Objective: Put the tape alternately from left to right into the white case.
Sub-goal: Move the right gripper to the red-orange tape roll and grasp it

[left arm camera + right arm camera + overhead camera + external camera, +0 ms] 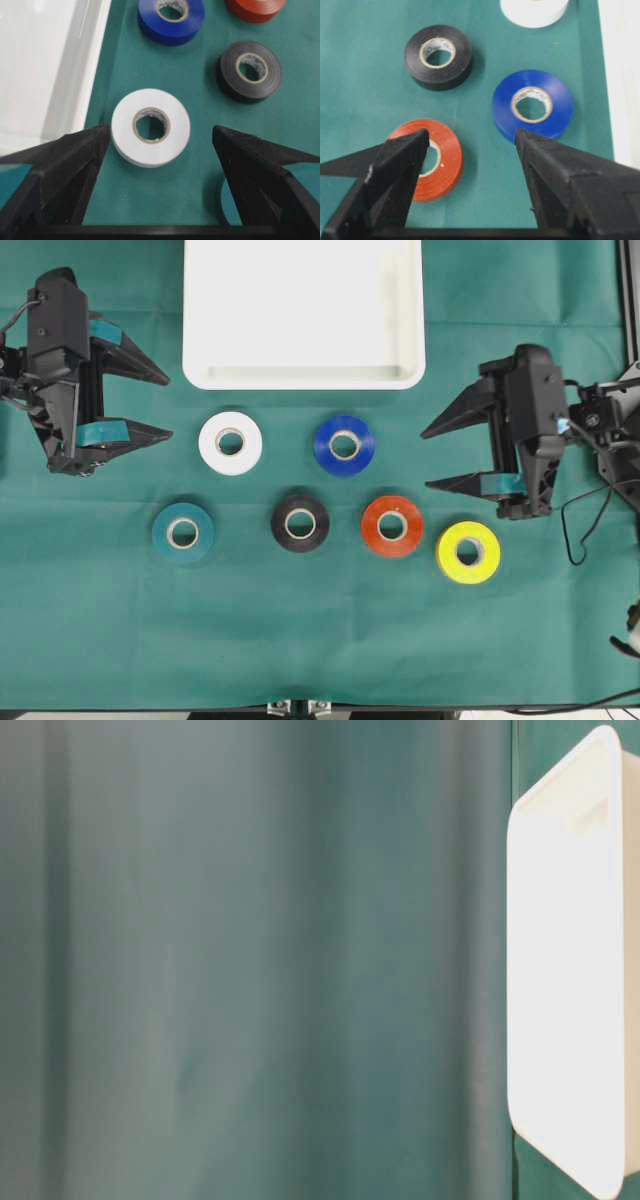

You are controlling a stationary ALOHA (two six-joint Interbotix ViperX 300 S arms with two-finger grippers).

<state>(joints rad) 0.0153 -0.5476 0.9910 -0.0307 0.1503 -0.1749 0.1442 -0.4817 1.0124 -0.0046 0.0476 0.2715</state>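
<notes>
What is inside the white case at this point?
Nothing: the white case shows a bare floor in the overhead view. All six rolls lie on the cloth outside it, among them the white roll and blue roll. Its far end is cropped.

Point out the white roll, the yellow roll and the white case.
white roll (230, 443), overhead view, on its glossy top face beside the core.
yellow roll (468, 552), overhead view, on the ring's top face.
white case (300, 376), overhead view, on its near rim.
</notes>
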